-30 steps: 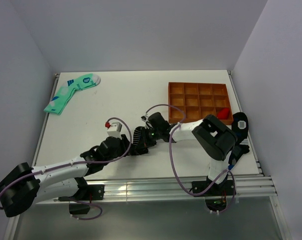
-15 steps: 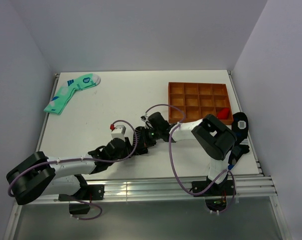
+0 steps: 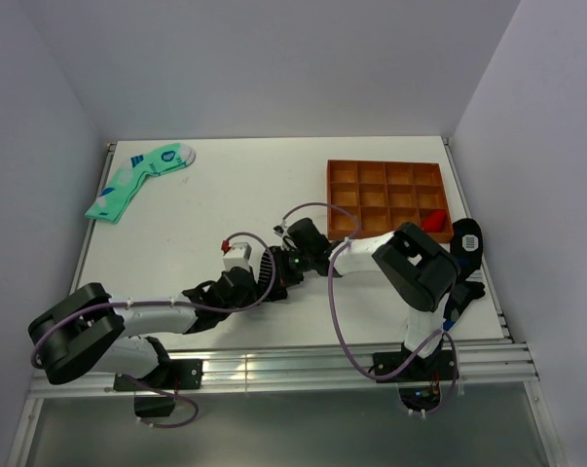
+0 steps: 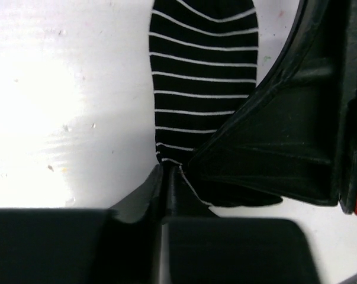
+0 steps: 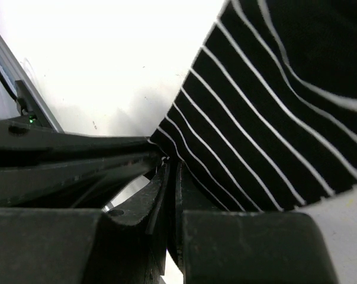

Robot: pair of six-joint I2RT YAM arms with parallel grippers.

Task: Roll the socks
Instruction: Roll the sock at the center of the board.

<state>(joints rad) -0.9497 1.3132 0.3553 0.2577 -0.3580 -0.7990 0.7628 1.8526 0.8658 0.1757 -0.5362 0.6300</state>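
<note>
Top external: left arm (image 3: 157, 316) and right arm (image 3: 366, 255) stretch low across the surface (image 3: 176, 224), tips meeting. Left gripper (image 4: 168, 173) and right gripper (image 5: 168, 163) are each pinched narrow on the striped sock (image 4: 202, 77) edge right at their tips.

No legible text, number or brand in any view. The mint-green sock (image 3: 137, 180) at the far left of the tabletop (image 3: 235, 185) carries blue marks, too small to read. The black sock (image 4: 205, 71) shows thin white stripes only.

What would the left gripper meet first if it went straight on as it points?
The black striped sock: its edge lies between the fingers of the left gripper, which would probably push into it.
</note>
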